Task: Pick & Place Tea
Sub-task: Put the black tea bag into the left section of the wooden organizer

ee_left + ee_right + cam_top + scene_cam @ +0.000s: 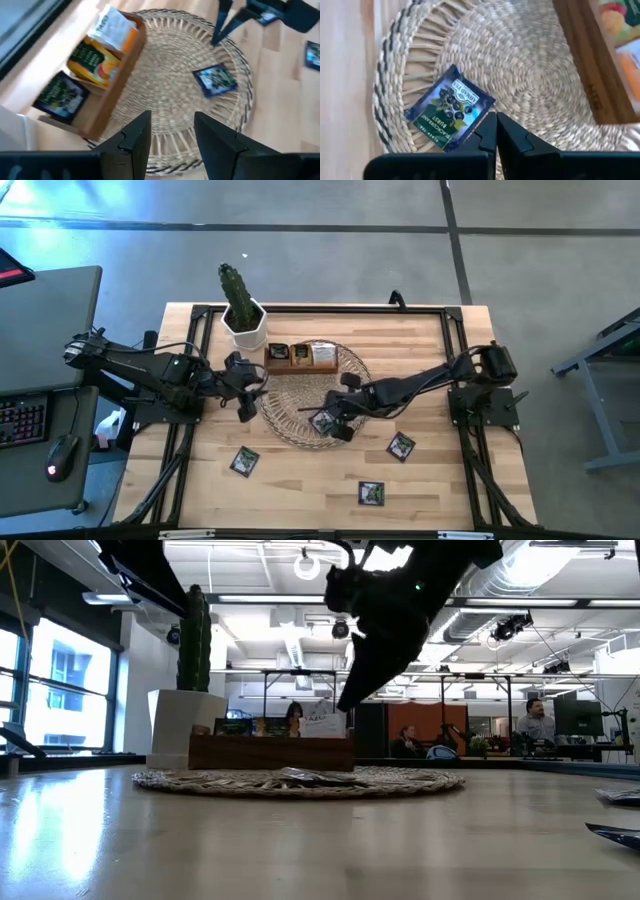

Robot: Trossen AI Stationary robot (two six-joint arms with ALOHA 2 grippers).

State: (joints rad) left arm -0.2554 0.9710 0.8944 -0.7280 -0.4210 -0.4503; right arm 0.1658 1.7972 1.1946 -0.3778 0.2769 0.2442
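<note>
Since the right end effector [496, 131] hovers clenched and empty just over the wicker mat [292, 408], the dark tea sachet [450, 107] lies flat near the mat's rim, prob. just put down or about to be picked. Three more sachets [244, 461] wait on the desk [430, 480]. Left end effector [172, 137], released w/ nothing between its fingers, idles beside the mat near the wooden box [300, 356].

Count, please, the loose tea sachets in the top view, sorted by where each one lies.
On the wicker mat: 1, a dark sachet just under the right tool.
On the bare table: 3, near the front at and.
Total: 4.
</note>
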